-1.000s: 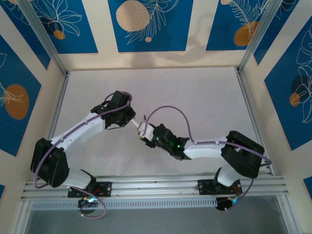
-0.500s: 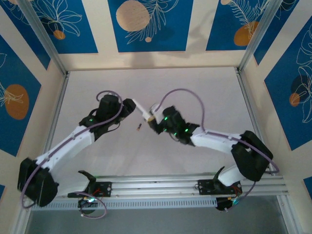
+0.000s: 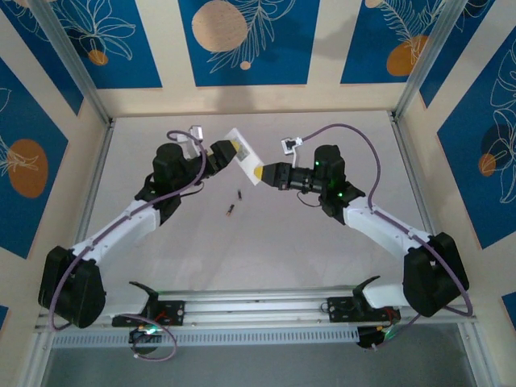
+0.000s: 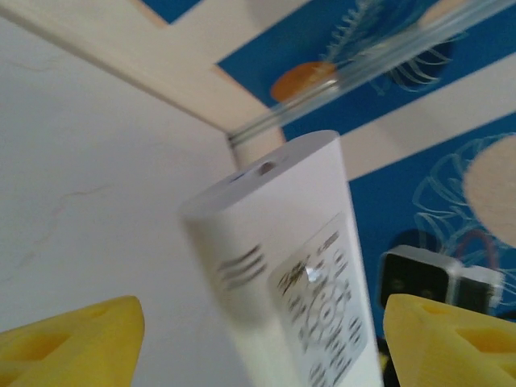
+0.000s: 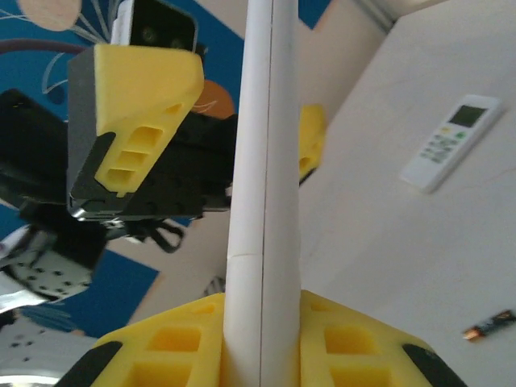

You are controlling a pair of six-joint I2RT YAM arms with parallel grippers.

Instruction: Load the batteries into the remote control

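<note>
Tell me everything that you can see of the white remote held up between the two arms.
The remote is a long, slim white bar, seemingly plastic. One face has small grey buttons and a slotted grille; a seam runs along its thin edge. The right gripper clamps one end, holding it above the table. The left gripper stands open around the other end.

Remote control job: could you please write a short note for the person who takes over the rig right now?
Right gripper shut on the white remote, held up off the table.
Left gripper open, fingers on either side of the remote, not touching.
Two batteries lie loose on the table.
Done: remote picked up. Left: load the batteries.
</note>
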